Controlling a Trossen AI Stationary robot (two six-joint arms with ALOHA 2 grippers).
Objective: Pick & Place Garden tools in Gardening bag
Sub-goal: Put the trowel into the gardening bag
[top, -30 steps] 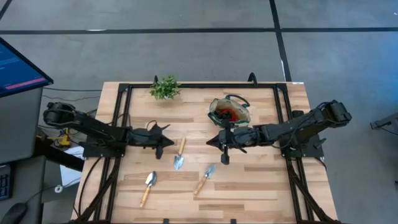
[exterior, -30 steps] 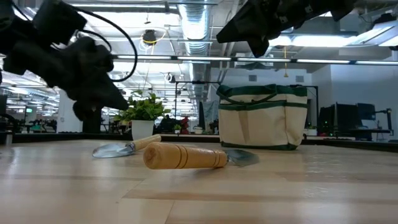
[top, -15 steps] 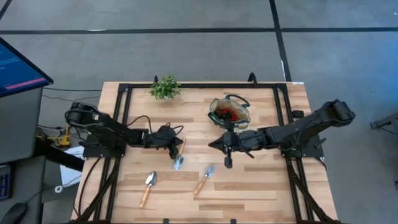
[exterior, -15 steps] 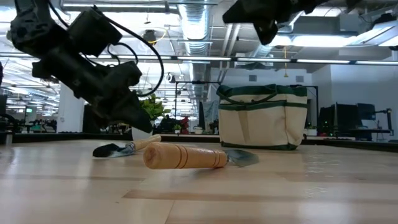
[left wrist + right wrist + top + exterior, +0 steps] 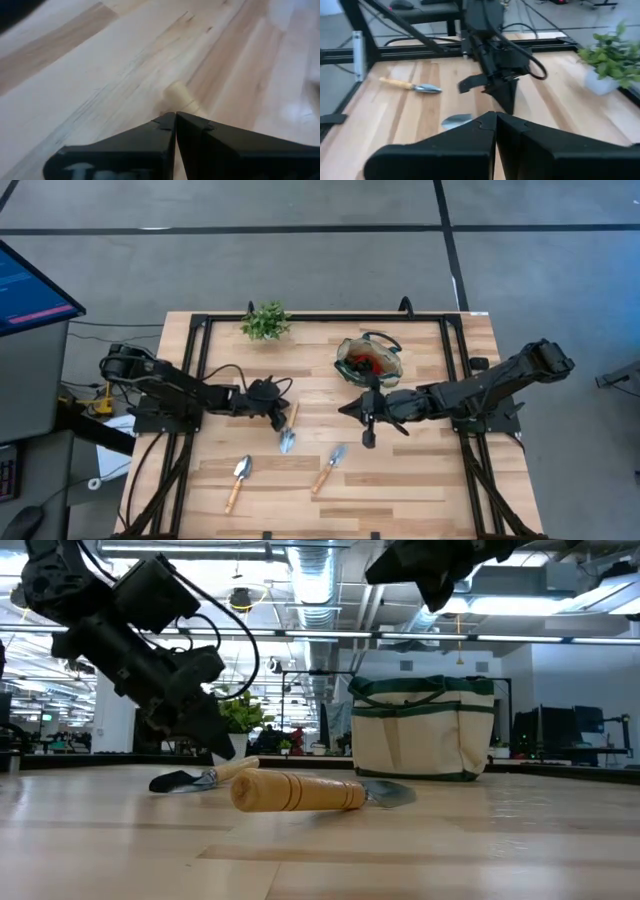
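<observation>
Three garden tools, trowels with silver heads and wooden handles, lie flat on the table: one in the middle (image 5: 289,430), one at the near left (image 5: 238,480), one near the centre (image 5: 328,468). My left gripper (image 5: 284,413) is shut, tipped down, with its tips at the handle end (image 5: 177,95) of the middle trowel (image 5: 200,778). My right gripper (image 5: 345,410) is shut and held high above the table (image 5: 440,580), in front of the gardening bag. The beige, green-trimmed bag (image 5: 368,360) stands upright at the far right (image 5: 425,730) with something red and dark inside. My left gripper's shut fingertips (image 5: 170,120) come slanting down from the table's left at the free end of the middle trowel's wooden handle (image 5: 180,97). I cannot tell whether they touch it. The trowel lies flat on the table.
A small potted plant (image 5: 265,320) stands at the far edge, left of the bag. A black frame (image 5: 200,340) runs along the table's far, left and right sides. Bare wood lies between the two arms and along the near edge (image 5: 420,490).
My left gripper has moved toward the table's right and sunk, tipping further down, until its shut tips came to the handle of the middle trowel. The trowels and the bag have stayed where they were.
</observation>
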